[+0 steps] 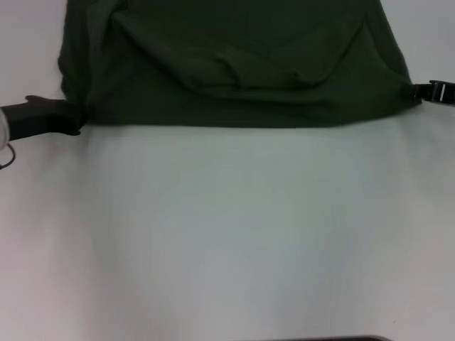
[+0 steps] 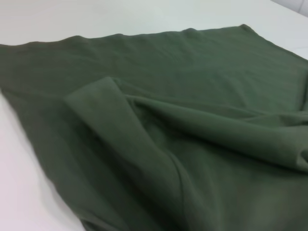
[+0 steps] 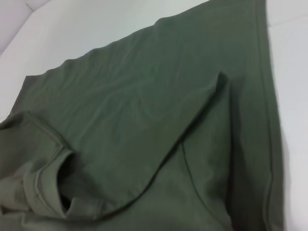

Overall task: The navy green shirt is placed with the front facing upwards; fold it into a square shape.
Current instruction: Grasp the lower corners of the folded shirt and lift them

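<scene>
The navy green shirt (image 1: 234, 64) lies at the far side of the white table (image 1: 227, 234), with a sagging fold across its middle. Only plain green cloth shows; no lettering is in view. My left gripper (image 1: 73, 117) pinches the shirt's near left corner. My right gripper (image 1: 418, 91) pinches the near right corner, where the cloth is drawn to a point. The left wrist view shows rumpled green cloth (image 2: 159, 144) with a raised fold. The right wrist view shows the cloth (image 3: 159, 110) and the neck opening (image 3: 57, 183). Neither wrist view shows fingers.
Bare white table surface stretches from the shirt's near edge to the front. A dark edge (image 1: 341, 338) shows at the very bottom of the head view.
</scene>
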You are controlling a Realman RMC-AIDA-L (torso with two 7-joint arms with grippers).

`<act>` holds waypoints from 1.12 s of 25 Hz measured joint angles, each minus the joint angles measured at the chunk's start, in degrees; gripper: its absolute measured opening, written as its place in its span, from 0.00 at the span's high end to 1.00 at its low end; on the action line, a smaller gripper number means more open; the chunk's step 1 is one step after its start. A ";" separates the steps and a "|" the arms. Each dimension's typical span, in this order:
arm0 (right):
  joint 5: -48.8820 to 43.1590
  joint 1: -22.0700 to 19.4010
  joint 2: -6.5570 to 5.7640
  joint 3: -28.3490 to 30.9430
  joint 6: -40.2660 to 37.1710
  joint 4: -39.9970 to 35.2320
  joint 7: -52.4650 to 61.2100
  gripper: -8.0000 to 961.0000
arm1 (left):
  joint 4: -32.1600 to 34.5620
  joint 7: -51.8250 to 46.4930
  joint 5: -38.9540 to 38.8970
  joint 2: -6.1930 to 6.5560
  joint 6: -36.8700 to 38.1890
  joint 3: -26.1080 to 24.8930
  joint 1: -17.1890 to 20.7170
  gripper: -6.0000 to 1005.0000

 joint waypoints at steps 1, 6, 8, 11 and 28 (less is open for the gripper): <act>0.00 -0.19 0.00 0.14 -0.30 0.00 -0.04 0.94 | 0.52 -0.35 -0.06 0.16 0.52 -0.14 0.56 0.96; 0.88 -1.60 0.35 1.72 -2.89 0.00 -2.58 0.94 | 2.65 -0.89 -0.12 0.47 4.61 -0.56 2.61 0.96; 1.59 -2.29 0.40 2.09 -4.06 -0.01 -3.24 0.94 | 2.90 -0.88 0.07 0.58 6.47 -1.25 2.98 0.96; 2.38 -3.50 0.42 2.23 -5.24 -0.05 -3.83 0.94 | 2.97 -0.68 0.11 1.02 9.44 -2.51 3.92 0.96; 2.72 -12.55 0.70 6.46 -13.01 -0.15 -9.94 0.94 | 4.45 -0.28 0.56 3.07 26.91 -4.59 10.35 0.96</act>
